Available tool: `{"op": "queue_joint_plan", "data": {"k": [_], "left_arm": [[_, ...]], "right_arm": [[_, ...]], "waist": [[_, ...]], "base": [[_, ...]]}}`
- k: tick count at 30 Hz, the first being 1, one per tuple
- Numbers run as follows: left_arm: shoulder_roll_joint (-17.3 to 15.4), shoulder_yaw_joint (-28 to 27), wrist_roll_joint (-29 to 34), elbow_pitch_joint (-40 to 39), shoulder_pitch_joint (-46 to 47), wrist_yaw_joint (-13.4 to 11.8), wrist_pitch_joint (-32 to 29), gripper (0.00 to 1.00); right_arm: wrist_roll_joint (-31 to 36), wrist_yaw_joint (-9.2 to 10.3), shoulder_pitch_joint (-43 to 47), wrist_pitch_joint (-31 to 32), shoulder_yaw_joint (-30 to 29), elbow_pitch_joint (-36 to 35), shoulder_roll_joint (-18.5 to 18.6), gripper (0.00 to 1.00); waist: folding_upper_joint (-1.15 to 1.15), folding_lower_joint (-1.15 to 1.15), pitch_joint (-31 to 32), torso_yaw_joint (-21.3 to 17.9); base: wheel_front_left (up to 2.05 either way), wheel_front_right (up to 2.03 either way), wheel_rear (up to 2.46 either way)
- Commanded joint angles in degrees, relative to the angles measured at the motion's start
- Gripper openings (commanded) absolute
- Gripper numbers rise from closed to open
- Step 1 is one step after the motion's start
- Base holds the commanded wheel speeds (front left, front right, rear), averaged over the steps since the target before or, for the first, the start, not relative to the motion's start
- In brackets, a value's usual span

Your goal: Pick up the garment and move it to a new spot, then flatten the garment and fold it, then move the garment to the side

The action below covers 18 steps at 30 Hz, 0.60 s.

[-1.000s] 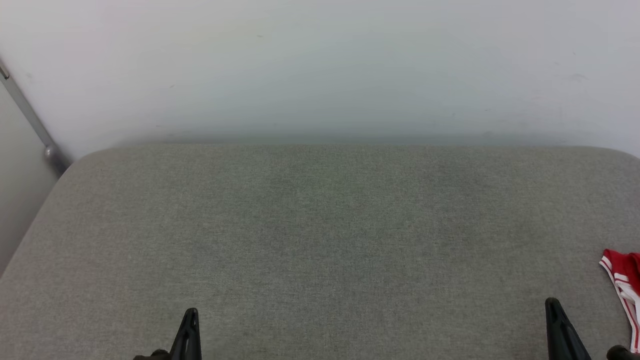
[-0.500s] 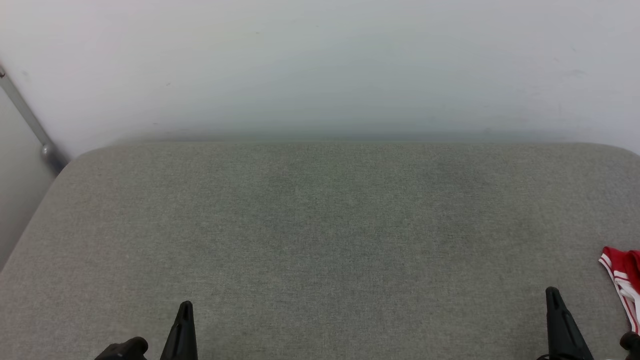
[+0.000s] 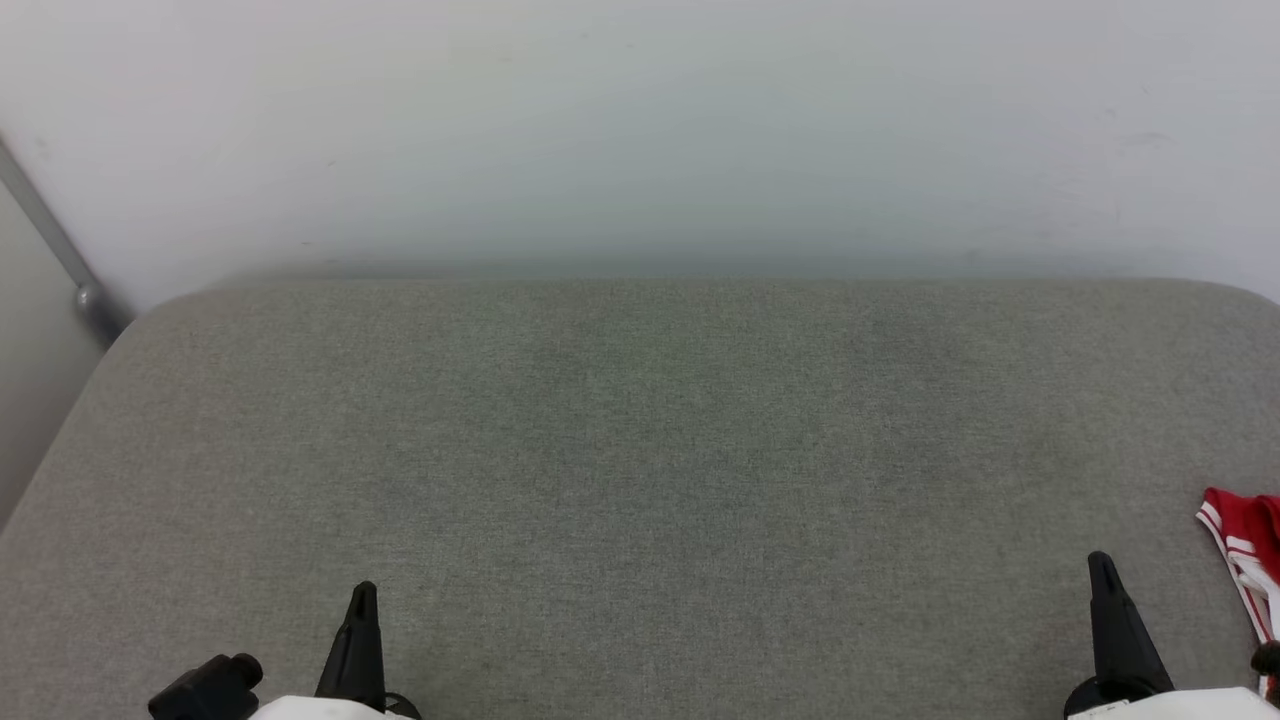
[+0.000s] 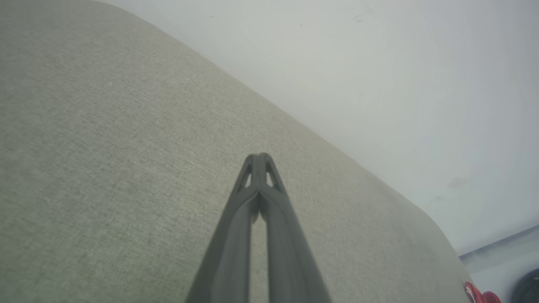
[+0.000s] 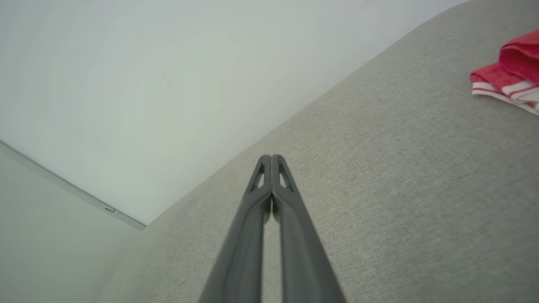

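Observation:
The garment [image 3: 1245, 545], red cloth with red-and-white striped trim, lies bunched at the far right edge of the grey cushion [image 3: 640, 450], cut off by the frame. It also shows as the garment [image 5: 511, 73] at the upper right of the right wrist view and as a red scrap [image 4: 478, 295] at the bottom right of the left wrist view. My right gripper [image 3: 1102, 565] is shut and empty, just left of the garment and apart from it. My left gripper [image 3: 362, 595] is shut and empty at the lower left, far from the cloth. In the wrist views the left gripper [image 4: 260, 156] and the right gripper [image 5: 270, 158] have their tips together.
A pale wall [image 3: 640, 130] rises behind the cushion's far edge. A grey metal rail [image 3: 60, 250] runs down the wall at the left, beside the cushion's left corner. A dark round object [image 4: 526, 288] sits on the floor beyond the cushion in the left wrist view.
Both grippers have come a little further up into the head view, with their pale wrists now showing. The whole picture has shifted slightly. The garment lies as before.

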State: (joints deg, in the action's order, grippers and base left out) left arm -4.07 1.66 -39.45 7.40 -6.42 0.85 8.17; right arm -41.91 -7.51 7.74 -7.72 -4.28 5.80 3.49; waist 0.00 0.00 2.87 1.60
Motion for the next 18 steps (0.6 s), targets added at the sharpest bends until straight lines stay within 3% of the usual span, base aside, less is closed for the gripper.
{"op": "queue_joint_plan", "data": {"k": [1, 18], "left_arm": [[-0.4, -0.3, -2.1, -0.4, 1.6, 0.4, -0.4, 0.00], [-0.5, -1.6, -15.7, 1.2, 4.4, 2.0, -3.5, 0.00]], "right_arm": [[-2.1, 0.01, -1.9, 0.3, 0.1, -0.4, 0.6, 0.00], [-14.9, 0.01, -5.2, 3.5, 0.0, 1.8, 0.7, 0.00]], "waist": [[0.00, 0.00, 0.0, 0.0], [0.00, 0.00, -0.6, -0.3]], "base": [[0.00, 0.00, 0.00], [0.00, 0.00, 0.00]]}}
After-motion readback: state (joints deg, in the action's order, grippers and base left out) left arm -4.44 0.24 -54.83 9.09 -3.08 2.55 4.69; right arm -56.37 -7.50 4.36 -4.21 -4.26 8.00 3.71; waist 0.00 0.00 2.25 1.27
